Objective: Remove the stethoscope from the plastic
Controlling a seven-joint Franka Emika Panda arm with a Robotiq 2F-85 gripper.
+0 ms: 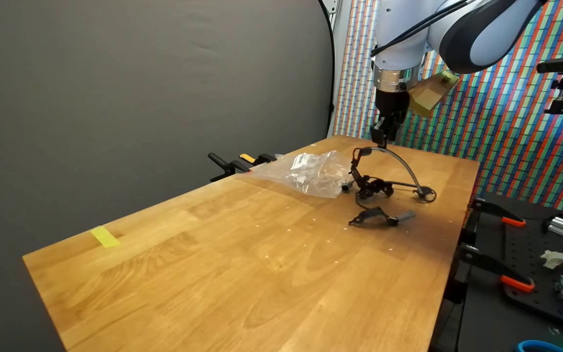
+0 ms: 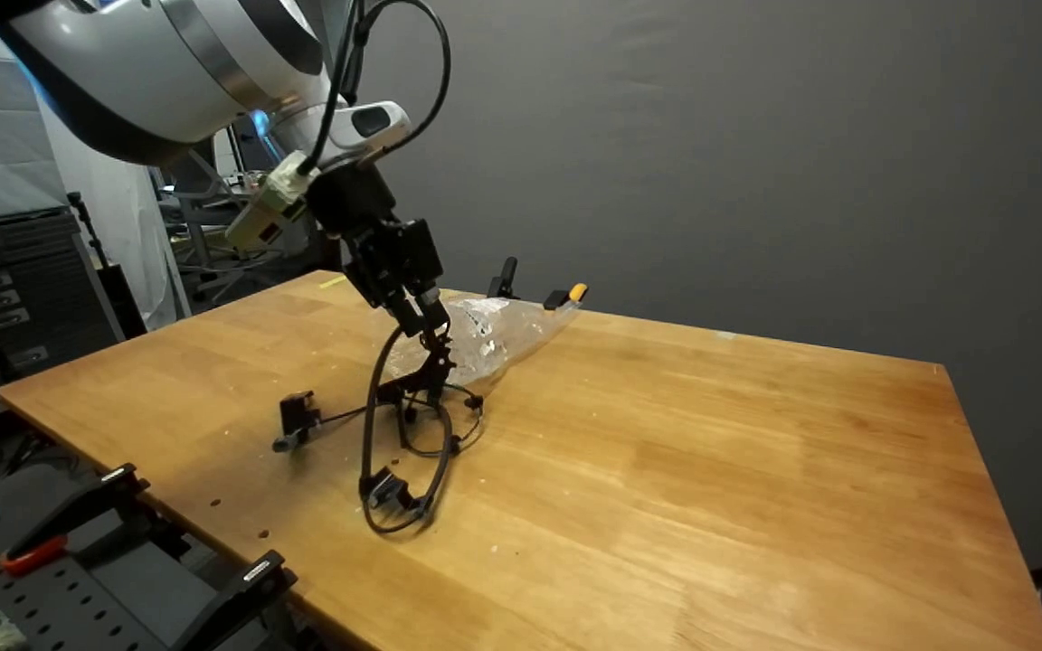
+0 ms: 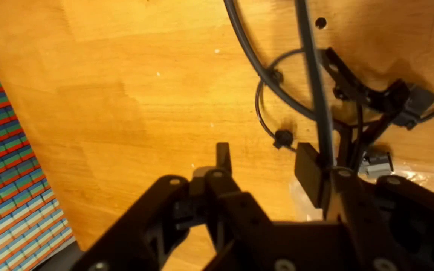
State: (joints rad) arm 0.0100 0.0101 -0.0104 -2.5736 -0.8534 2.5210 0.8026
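Bag (image 1: pixel 311 171): clear plastic, crumpled, reaching to the tabletop (image 1: pixel 203 274) edge by the backdrop (image 1: pixel 140 98).
Harness (image 1: pixel 372 187): a dark, looped tangle with black brackets (the errand's word for it fits poorly), just beside the bag, on the side away from the backdrop. I judge it mostly or wholly out; whether one end tucks under the bag I cannot tell.
Claw (image 3: pixel 264 162): above the harness, just off the bag, my fingers (image 3: pixel 309 169) well parted with nothing pinched between.
Cable (image 3: pixel 317 86): runs alongside one finger, outside the gap; whether it touches or hooks there I cannot tell. For a grip, I should shift sideways until it sits between the fingers, then squeeze softly and draw low, away from the bag. If only leaving remains, I should rise straight and slowly, watching for the cable riding up.
Backdrop edge: close by the bag, a yellow-tipped clamp (image 2: pixel 566 297) near its end, so no pulling that way.
Opposite edge: past the harness from the bag; loops could catch on the orange-tipped clamps (image 1: pixel 491 266).
Tabletop: long wood to both sides of the bag, my best room for drawing.
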